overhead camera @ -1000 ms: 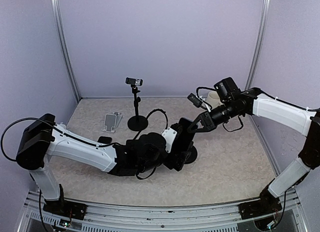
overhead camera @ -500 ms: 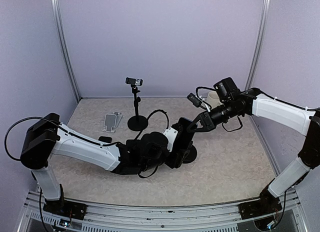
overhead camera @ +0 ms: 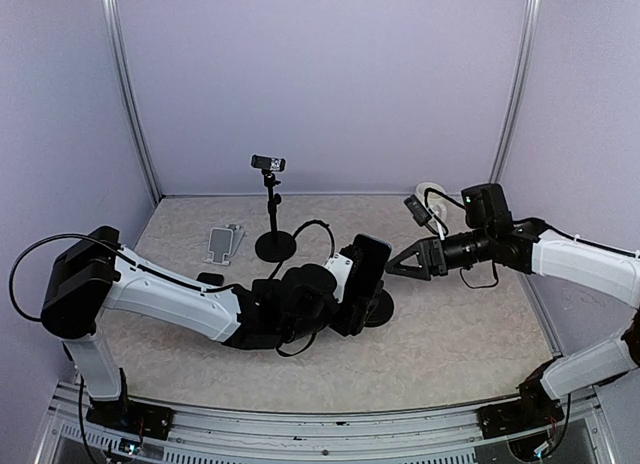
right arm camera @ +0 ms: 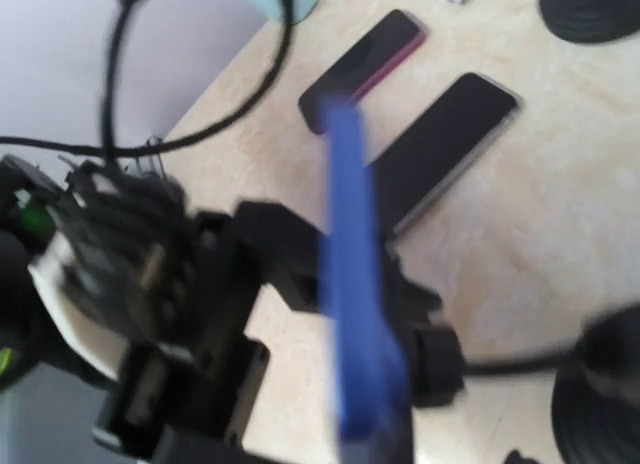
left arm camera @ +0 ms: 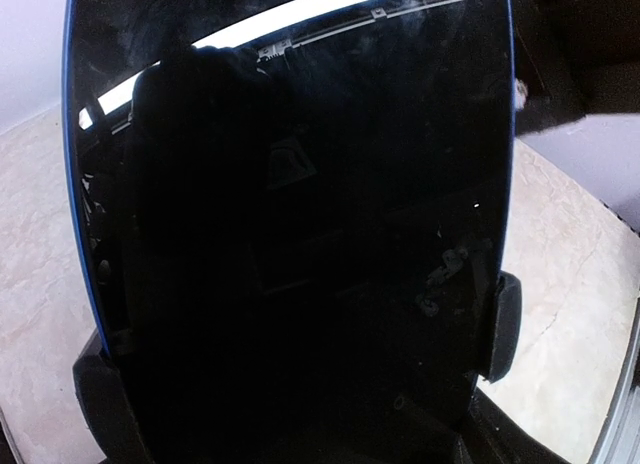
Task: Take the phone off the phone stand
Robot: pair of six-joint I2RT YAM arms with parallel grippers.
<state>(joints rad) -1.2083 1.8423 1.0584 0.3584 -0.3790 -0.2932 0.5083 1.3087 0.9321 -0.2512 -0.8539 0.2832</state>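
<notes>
from above, the left arm lies low across the bench (overhead camera: 470, 334), and the left end effector (overhead camera: 356, 286) reaches the middle of it. the phone (overhead camera: 368, 256), a dark slab, stands nearly upright there. it is just above the round black foot of the stand (overhead camera: 383, 306). from this height i can't tell whether its lower edge sits in the cradle or has cleared it. the right end effector (overhead camera: 392, 269) points at the phone from the right, close beside it but with a gap showing between them. its jaws taper toward the tip, and i can't tell how far apart they are. a small camera on a tripod (overhead camera: 272, 209) stands further back, well apart from the phone.

in the left wrist view, the phone's glossy black face (left arm camera: 300, 214) nearly fills the picture, with a blue rim down each long side. the fingers (left arm camera: 503, 324) sit against those two long edges low down, one on each side. so the left end effector is clamped across the phone's width, its jaws about three-quarters open.

the right wrist view is blurred. it shows the phone edge-on as a blue strip (right arm camera: 352, 284), held upright in the black left end effector. the right end effector's own fingers can't be made out here. beyond, a second phone (right arm camera: 362, 59) with a pink edge and a third phone (right arm camera: 445, 149) lie flat on the bench, side by side. a black cable (right arm camera: 215, 124) loops above them.
</notes>
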